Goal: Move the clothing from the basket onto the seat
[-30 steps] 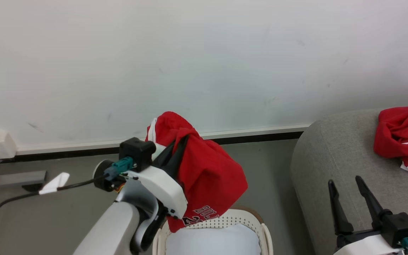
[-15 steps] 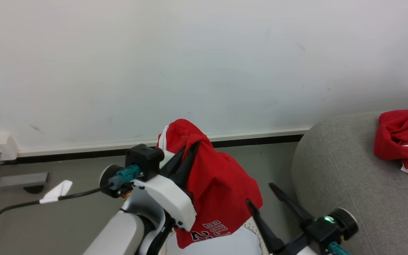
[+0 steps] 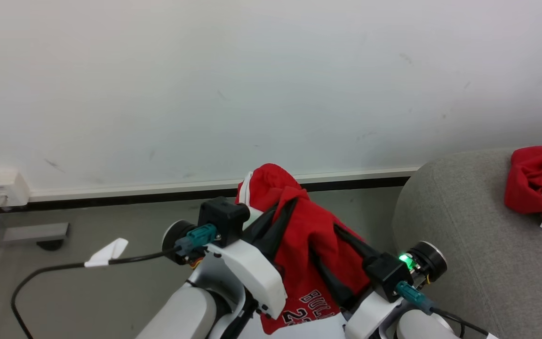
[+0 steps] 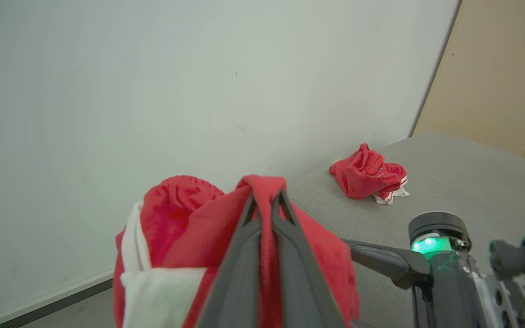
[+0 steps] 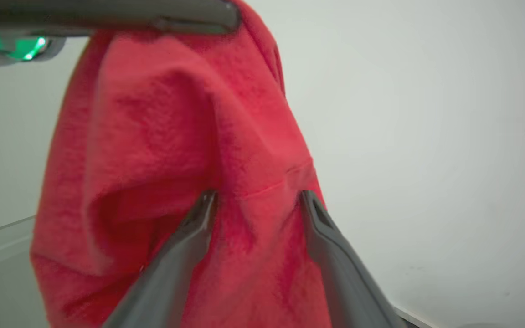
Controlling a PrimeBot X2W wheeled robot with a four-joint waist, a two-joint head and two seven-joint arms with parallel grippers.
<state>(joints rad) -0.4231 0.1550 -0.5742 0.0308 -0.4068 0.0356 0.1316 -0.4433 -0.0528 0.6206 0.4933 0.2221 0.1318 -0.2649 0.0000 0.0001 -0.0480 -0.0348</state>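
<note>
A red garment [image 3: 308, 249] with white trim and printed letters hangs in the air from my left gripper [image 3: 284, 213], which is shut on a fold at its top [image 4: 266, 193]. My right gripper [image 3: 323, 240] is open, its two fingers [image 5: 203, 207] spread against the hanging cloth from the right side. A second red garment [image 3: 537, 186] lies crumpled on the light grey seat [image 3: 445, 245], at the right. The basket is hidden under my arms.
A white wall with a dark skirting line [image 3: 111, 198] runs behind. Above the grey floor at the left are a black cable with a white tag [image 3: 107, 252] and a wall socket box [image 3: 5, 187]. A pale cloth patch [image 3: 330, 328] shows at the bottom edge.
My right gripper has swung from beside the seat leftward and up to the hanging garment. The left gripper has carried the garment a little to the right. The basket has dropped out of view.
</note>
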